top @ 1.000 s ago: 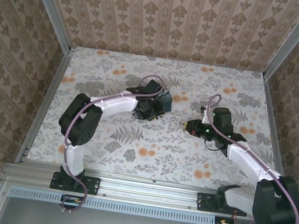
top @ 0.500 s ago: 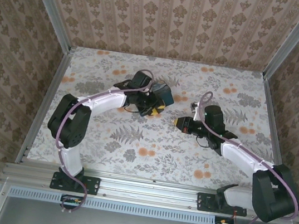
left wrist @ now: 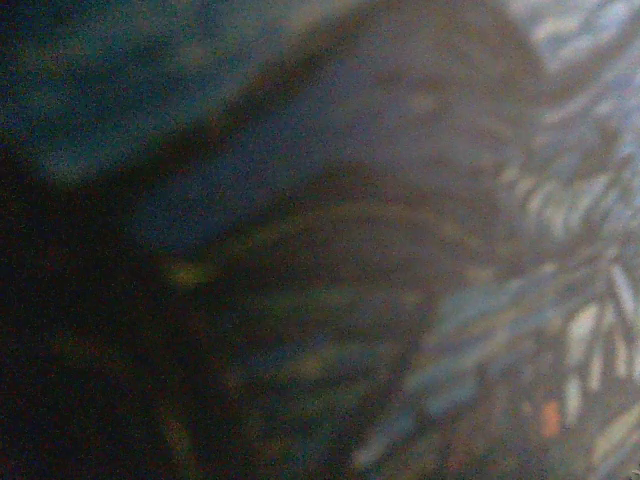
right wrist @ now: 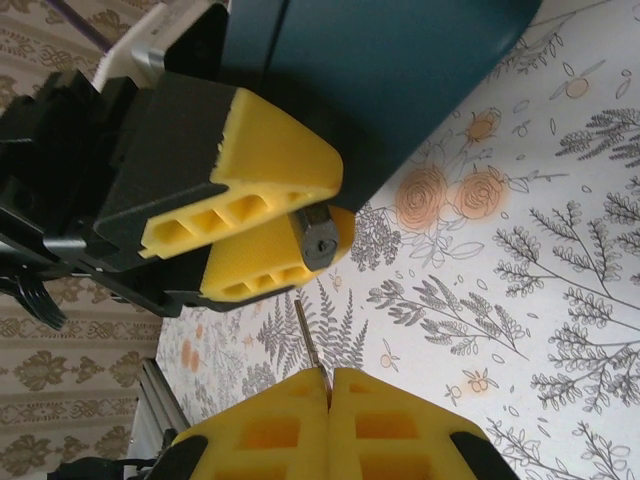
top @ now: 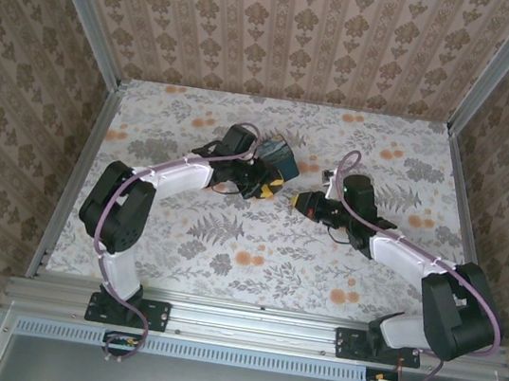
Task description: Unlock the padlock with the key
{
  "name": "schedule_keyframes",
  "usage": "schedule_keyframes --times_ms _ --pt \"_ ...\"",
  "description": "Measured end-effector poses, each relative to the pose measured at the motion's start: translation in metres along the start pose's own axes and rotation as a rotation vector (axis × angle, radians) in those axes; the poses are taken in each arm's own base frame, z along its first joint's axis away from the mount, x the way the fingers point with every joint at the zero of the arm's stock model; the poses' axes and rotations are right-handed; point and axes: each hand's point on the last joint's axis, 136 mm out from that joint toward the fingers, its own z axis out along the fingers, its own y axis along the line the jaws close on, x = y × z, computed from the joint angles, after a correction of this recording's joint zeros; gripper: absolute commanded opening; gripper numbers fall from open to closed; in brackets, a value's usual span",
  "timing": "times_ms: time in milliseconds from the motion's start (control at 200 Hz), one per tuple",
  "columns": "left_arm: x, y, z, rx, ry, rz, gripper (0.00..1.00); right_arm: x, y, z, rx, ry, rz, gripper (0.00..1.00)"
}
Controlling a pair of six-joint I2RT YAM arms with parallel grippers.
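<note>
My left gripper (top: 269, 179) is shut on the padlock (top: 276, 158), a small grey block held above the middle of the table. In the right wrist view the left gripper's yellow fingers (right wrist: 240, 170) clamp the padlock (right wrist: 400, 80), and its grey keyhole end (right wrist: 318, 240) faces the camera. My right gripper (right wrist: 328, 375) is shut on the key (right wrist: 310, 335), a thin dark blade sticking out toward the padlock. The key's tip sits just below the keyhole, a small gap apart. From above, the right gripper (top: 299, 202) is close to the right of the padlock. The left wrist view is dark and blurred, with a blue box close to the camera.
The flowered tabletop (top: 254, 258) lies beneath both arms. Patterned walls stand at the back and sides behind metal posts (top: 84, 175). A metal rail (top: 254, 320) runs along the near edge by the arm bases.
The right gripper has moved left with the key, closing on the padlock. The left wrist has turned, bringing the padlock's grey body and keyhole end toward the right gripper.
</note>
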Motion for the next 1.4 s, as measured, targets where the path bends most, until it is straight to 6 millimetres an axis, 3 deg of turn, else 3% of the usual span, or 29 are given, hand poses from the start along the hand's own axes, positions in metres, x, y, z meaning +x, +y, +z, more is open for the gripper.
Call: schedule_keyframes --times_ms 340,620,905,1400 --pt "0.002 -0.002 -0.003 0.035 -0.004 -0.029 0.16 -0.003 -0.004 0.013 -0.003 0.004 0.026 0.00" --pt "-0.001 -0.002 -0.009 0.052 -0.017 -0.043 0.16 -0.012 0.005 0.015 -0.037 -0.032 0.036 0.00" --pt "-0.003 -0.001 -0.011 0.060 -0.029 -0.061 0.16 -0.004 0.001 0.025 -0.030 -0.003 0.054 0.00" --pt "-0.005 -0.002 -0.019 0.077 -0.063 -0.067 0.16 -0.010 0.007 0.028 -0.045 -0.035 0.067 0.00"
